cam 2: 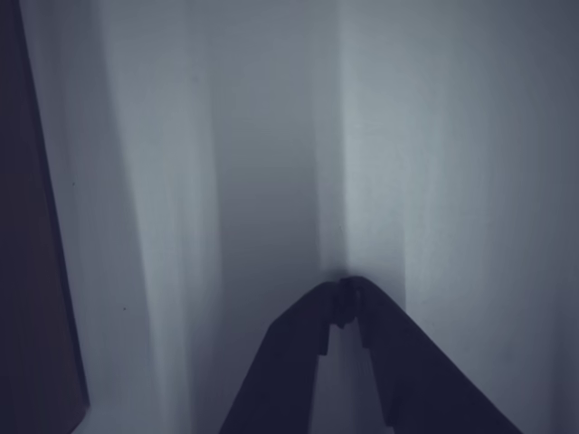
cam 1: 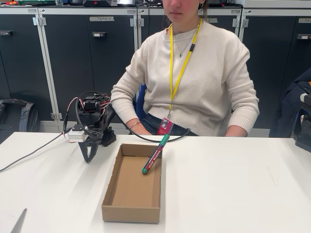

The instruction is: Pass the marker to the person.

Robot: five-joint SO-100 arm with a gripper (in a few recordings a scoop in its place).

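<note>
leaning on the box right wall, marker sits tilted, green end inside on the floor, cap toward 1 o'clock. gripper at the box's 10 o'clock, tips meeting, holding nothing, pointed down at table. person sits behind; cable between.

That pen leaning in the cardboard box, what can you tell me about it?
The marker is slim and pen-sized, with a green cap, a green end and a dark barrel bearing a red label with white lettering; it looks like plastic. In the fixed view it lies tilted: its lower end rests on the floor of the shallow cardboard box, its barrel leans on the box's right wall, and its capped end points up toward the person. Nothing grips it.
</note>
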